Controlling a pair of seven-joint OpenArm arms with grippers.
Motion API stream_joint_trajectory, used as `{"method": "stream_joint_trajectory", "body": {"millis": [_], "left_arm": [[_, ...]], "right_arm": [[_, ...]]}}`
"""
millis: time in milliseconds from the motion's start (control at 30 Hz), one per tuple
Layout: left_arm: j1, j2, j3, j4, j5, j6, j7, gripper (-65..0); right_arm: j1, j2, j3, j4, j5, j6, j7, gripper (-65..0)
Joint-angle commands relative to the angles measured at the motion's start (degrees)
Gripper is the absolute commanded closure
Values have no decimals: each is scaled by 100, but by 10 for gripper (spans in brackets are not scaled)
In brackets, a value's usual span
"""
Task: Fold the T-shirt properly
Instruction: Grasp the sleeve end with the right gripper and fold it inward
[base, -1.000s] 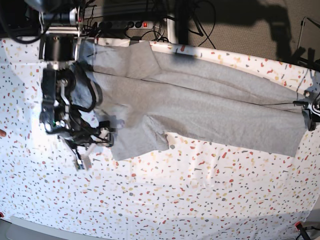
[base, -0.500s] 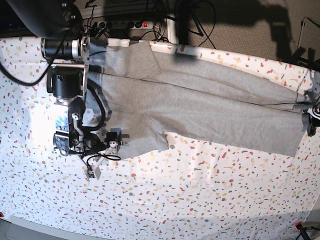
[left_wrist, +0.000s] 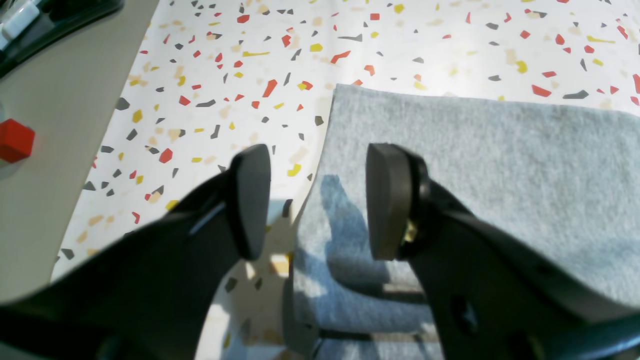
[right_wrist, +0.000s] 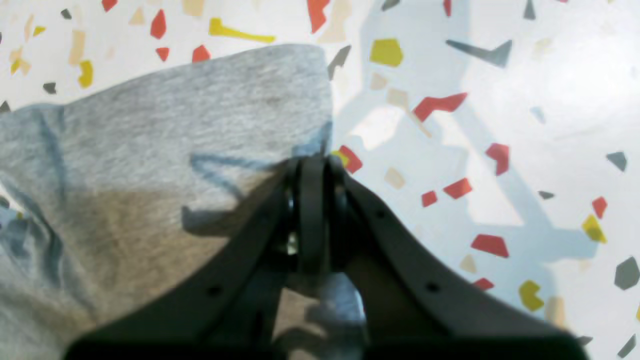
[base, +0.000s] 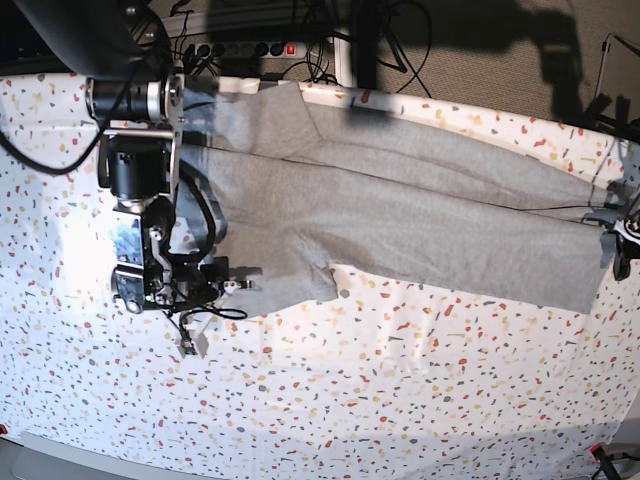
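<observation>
My right claw (right_wrist: 312, 200) pinches the T-shirt (right_wrist: 175, 145) corner; left claw (left_wrist: 317, 200) gapes astride its hem. Next: fold the corner inward, open right.

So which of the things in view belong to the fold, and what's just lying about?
Job:
- T-shirt
- right gripper, shut on the shirt's corner
- left gripper, open over the shirt's edge

Lying about:
- speckled table cover
- power strip and cables behind the table
- red block

Right gripper (right_wrist: 312, 172) jaws closed, left gripper (left_wrist: 317, 200) jaws apart
</observation>
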Motion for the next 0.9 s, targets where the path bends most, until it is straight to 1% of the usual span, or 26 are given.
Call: {"method": "stream_joint_trajectory", "body": {"millis": [0, 100, 200, 267, 333, 367, 467, 633, 767, 867], "left_arm": [[-109, -162, -68, 101, -68, 26, -153, -300], [-109, -162, -70, 101, -142, 24, -153, -300], [-111, -162, -68, 101, -267, 24, -155, -300], [-111, -162, -68, 103, -350, 24, -162, -300], [-111, -157, -68, 103, -348, 24, -177, -300], [-111, -157, -68, 103, -345, 24, -177, -300], [-109, -164, -68, 103, -343, 24, -175, -300], [-111, -162, -68, 103, -345, 24, -179, -300], [-109, -164, -68, 103, -343, 24, -175, -300], [-111, -164, -68, 103, -343, 22, -177, -300]], "right_arm": [[144, -22, -4, 192, -37, 76, -116, 0], [136, -63, -4, 734, 133, 98, -321, 0], [87, -79, -7, 1460, 734, 101, -732, 0], [-44, -76, -107, 1974, 1261, 197, -1049, 0], [-240, -76, -323, 2448, 1582, 341, -1414, 0], [-367, -79, -457, 2643, 1679, 354, -1539, 0], [-894, -116, -894, 3112, 1722, 352, -1591, 0], [-1803, -413, -1462, 4083, 1709, 352, -1587, 0], [-2415, -660, -1580, 4817, 1711, 352, -1585, 0], [-2778, -820, -1598, 5047, 1779, 361, -1556, 0]]}}
